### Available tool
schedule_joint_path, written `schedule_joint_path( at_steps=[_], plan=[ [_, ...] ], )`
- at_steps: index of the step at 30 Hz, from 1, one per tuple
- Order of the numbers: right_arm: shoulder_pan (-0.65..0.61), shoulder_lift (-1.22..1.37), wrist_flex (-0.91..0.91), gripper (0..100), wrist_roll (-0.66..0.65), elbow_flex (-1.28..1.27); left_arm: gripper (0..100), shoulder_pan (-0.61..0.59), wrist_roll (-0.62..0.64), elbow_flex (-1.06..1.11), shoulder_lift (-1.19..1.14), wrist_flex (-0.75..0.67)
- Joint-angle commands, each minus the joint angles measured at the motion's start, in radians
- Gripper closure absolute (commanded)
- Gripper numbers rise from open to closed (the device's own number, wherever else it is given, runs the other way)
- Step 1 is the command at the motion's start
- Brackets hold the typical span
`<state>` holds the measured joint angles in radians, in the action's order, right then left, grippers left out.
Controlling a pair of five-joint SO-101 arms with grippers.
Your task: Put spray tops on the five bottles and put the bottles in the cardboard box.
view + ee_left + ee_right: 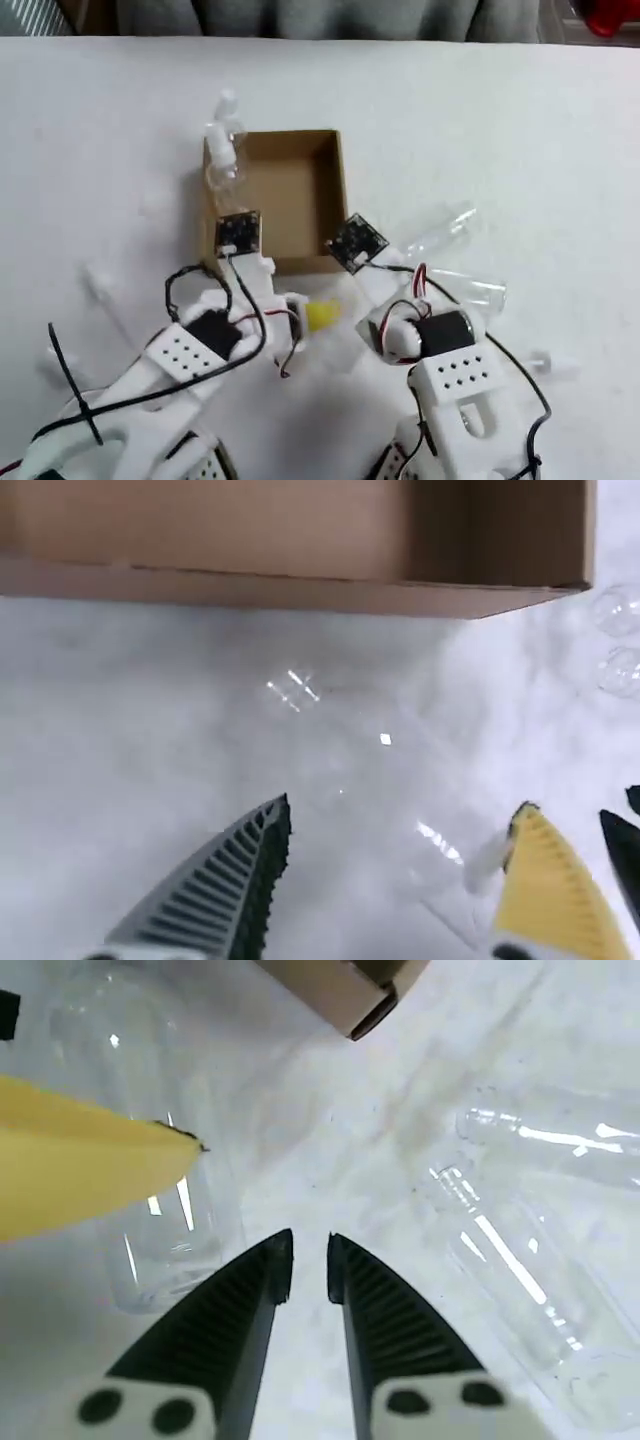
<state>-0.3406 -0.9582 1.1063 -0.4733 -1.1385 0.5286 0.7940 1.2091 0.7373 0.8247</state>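
The cardboard box [290,190] stands open at mid-table. Two clear bottles with white spray tops lean at its left wall. Just in front of the box lies a clear topless bottle [370,770], and my left gripper [405,805] is open around it, grey finger on one side and yellow finger [322,315] on the other. My right gripper [308,1250] hangs slightly open and empty just beside that same bottle [150,1170]. Two more topless bottles [445,228] [472,290] lie to the right of the box.
Loose white spray tops lie on the white table, two at the left [100,280] and one at the right [552,360]. The box's near wall [250,585] is close ahead of the left gripper. The two arms stand close together.
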Motion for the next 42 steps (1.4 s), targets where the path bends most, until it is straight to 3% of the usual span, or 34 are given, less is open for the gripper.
schedule_joint_path(
  at_steps=[1, 8, 21, 24, 31, 38, 42],
  plan=[
    [0.008, 0.005, -0.015, 96.4, 0.008, 0.014, 67, -0.002, 0.005, -0.069, -0.012, 0.009],
    [0.007, 0.005, -0.015, 96.4, 0.002, 0.012, 67, 0.022, 0.005, -0.052, -0.038, -0.026],
    [0.007, 0.005, -0.015, 96.4, 0.000, 0.012, 67, 0.033, 0.003, -0.132, -0.377, -0.107],
    [0.008, 0.005, -0.015, 96.4, 0.000, 0.012, 67, 0.033, -0.064, -0.127, -0.375, -0.100],
    [0.012, 0.005, -0.015, 96.4, 0.000, 0.012, 67, 0.019, -0.256, -0.152, -0.374, 0.009],
    [0.013, 0.005, -0.015, 96.4, 0.000, 0.012, 67, -0.162, -0.373, -0.296, -0.375, 0.218],
    [0.013, 0.005, -0.015, 96.4, 0.000, 0.012, 67, -0.203, -0.410, -0.319, -0.380, 0.230]
  ],
)
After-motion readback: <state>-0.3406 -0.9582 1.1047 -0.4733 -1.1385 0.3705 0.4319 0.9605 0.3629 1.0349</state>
